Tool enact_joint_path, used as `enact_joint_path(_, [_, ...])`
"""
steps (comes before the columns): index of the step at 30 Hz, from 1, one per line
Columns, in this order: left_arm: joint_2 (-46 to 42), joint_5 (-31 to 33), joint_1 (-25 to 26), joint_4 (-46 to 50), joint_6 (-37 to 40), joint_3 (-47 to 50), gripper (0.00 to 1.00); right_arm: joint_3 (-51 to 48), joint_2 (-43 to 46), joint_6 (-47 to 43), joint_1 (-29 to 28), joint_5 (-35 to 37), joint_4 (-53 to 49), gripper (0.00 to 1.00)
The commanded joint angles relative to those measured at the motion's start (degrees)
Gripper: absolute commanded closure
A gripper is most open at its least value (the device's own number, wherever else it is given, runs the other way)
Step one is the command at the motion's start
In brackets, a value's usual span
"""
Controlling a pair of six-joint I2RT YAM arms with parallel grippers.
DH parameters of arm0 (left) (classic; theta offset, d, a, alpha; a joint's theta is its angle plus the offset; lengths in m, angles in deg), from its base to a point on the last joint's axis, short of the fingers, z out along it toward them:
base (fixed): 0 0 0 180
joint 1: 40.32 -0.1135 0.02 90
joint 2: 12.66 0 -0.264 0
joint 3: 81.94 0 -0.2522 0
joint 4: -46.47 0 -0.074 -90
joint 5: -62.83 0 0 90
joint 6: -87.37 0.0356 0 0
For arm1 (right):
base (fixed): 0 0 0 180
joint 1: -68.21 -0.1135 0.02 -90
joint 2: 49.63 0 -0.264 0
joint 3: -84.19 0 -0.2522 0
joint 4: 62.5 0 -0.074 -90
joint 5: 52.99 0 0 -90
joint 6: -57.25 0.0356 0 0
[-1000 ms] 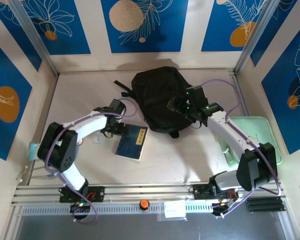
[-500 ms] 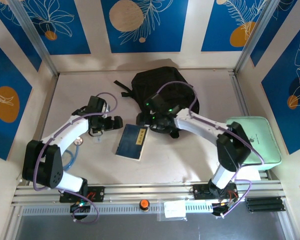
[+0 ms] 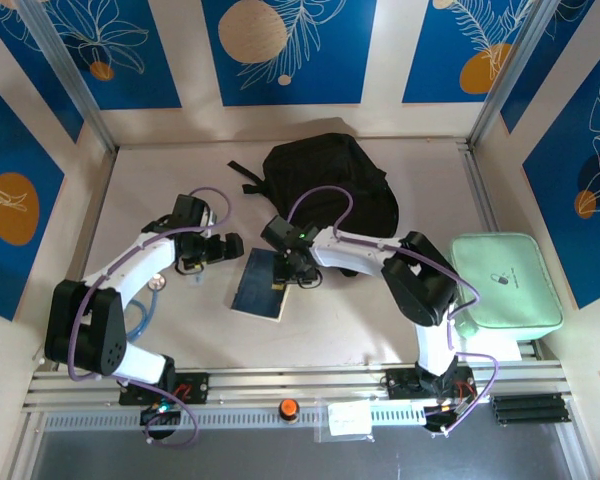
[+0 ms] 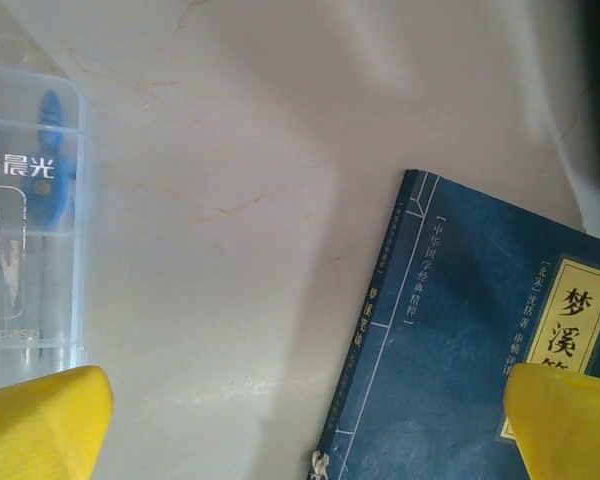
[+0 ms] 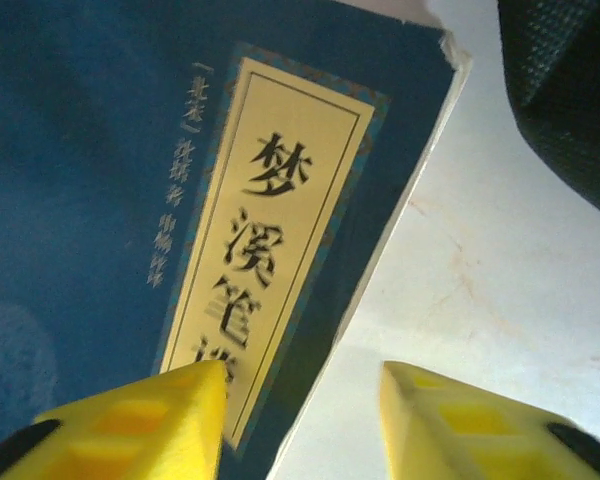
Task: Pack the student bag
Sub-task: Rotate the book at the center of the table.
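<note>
Black student bag (image 3: 325,185) lies at desk (image 3: 365,315) back | right pincer (image 3: 292,272) has swung from bag to blue book (image 3: 255,290), jaws apart astride its edge | left pincer (image 3: 218,250) wide apart nearby | book pickup likely next

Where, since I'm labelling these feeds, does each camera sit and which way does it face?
Top external: above, behind the robot, looking down on table, left gripper, right gripper, backpack, book.
Left wrist: down past its yellow fingertips at the book's spine and a clear compass case.
Right wrist: down past its yellow fingers at the book's cover.
Shared: the book.
</note>
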Motion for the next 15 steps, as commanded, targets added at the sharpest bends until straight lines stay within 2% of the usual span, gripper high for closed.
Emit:
enact_joint_path(1, [0.36, -2.23, -0.77, -0.71, -0.62, 0.83, 0.00, 2.68, -2.45, 0.60, 0.91, -1.16, -0.78, 0.66])
enact_joint_path(3, [0.44, -3.07, -0.70, -0.85, -0.71, 1.07, 0.00, 3.90, -3.57, -0.07, 1.04, -1.00, -0.44, 0.72])
enact_joint_path(7, [1.04, -5.01, -0.74, -1.17, -1.02, 1.33, 0.00, 6.67, -6.79, -2.36, 1.89, -2.23, 1.52, 0.77])
enact_joint_path(12, [1.84, -5.99, -0.77, -1.59, -2.26, 2.16, 0.03, 11.57, -11.07, -6.15, 3.40, -2.49, 3.26, 0.79])
enact_joint_path(15, [1.99, -2.92, -0.68, -0.81, -4.95, 2.90, 0.11, 13.81, -11.89, -7.00, 4.11, -2.72, 3.00, 0.79])
